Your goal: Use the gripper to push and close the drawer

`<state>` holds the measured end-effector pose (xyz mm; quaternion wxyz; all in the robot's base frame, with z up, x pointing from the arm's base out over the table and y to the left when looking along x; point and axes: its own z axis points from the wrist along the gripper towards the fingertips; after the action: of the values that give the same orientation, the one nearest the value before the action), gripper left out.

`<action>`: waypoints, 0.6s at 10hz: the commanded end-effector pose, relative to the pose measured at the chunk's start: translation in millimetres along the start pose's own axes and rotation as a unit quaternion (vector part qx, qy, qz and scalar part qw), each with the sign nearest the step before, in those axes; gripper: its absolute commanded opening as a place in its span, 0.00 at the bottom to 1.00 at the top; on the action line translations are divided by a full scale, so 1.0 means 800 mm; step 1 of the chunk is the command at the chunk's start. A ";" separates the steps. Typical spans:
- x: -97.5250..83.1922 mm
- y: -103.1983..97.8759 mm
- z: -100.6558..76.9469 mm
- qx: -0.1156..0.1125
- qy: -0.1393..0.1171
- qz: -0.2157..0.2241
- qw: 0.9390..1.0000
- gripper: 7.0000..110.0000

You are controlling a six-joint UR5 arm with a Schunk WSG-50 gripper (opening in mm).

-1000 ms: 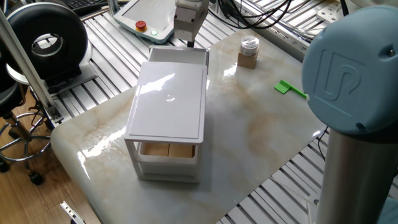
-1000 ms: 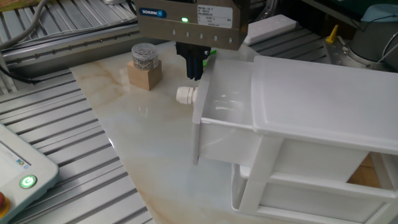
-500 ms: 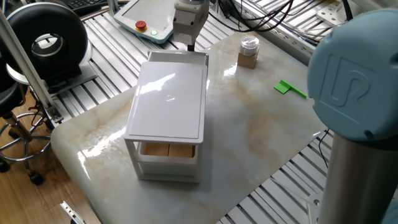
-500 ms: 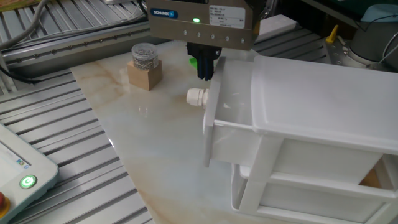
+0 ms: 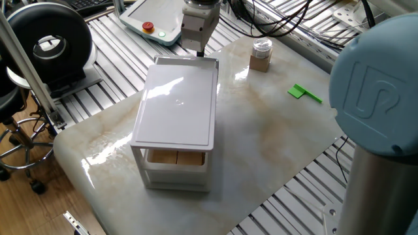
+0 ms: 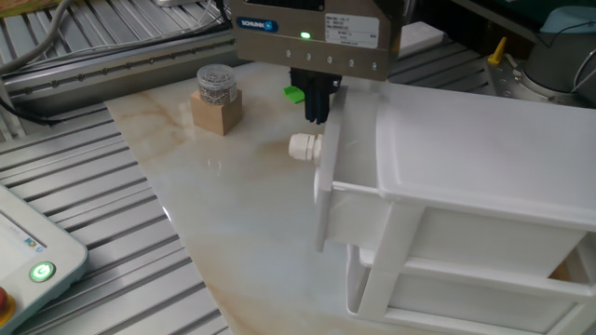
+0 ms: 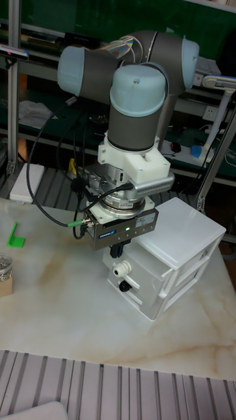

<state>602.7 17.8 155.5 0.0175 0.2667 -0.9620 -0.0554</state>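
The small white cabinet (image 5: 176, 108) stands mid-table with its top drawer (image 5: 186, 61) sticking a little way out of the far end. In the other fixed view the drawer (image 6: 326, 191) shows a flat front with a round white knob (image 6: 303, 146). My gripper (image 6: 317, 104) hangs point-down right at the top edge of that front, its two dark fingers together with nothing between them. The same gripper (image 5: 198, 49) stands at the drawer's outer edge, and in the tall view the gripper (image 7: 118, 251) sits just above the knob (image 7: 119, 270).
A wooden block with a small jar on top (image 5: 260, 55) stands behind the cabinet, and a green piece (image 5: 304, 93) lies to the right. A teach pendant (image 5: 153, 19) lies off the table's far side. The arm's big blue-grey joint (image 5: 379, 78) fills the right foreground.
The gripper has moved toward the cabinet with the drawer front going along. The drawer now sticks out less than a second ago.
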 end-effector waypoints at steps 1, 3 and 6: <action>-0.001 0.012 0.003 0.000 -0.006 0.007 1.000 0.00; 0.001 0.017 0.004 0.002 -0.006 0.009 1.000 0.00; 0.003 0.027 0.006 0.003 -0.008 0.014 1.000 0.00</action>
<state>592.9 28.7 152.4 0.0137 0.2580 -0.9648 -0.0502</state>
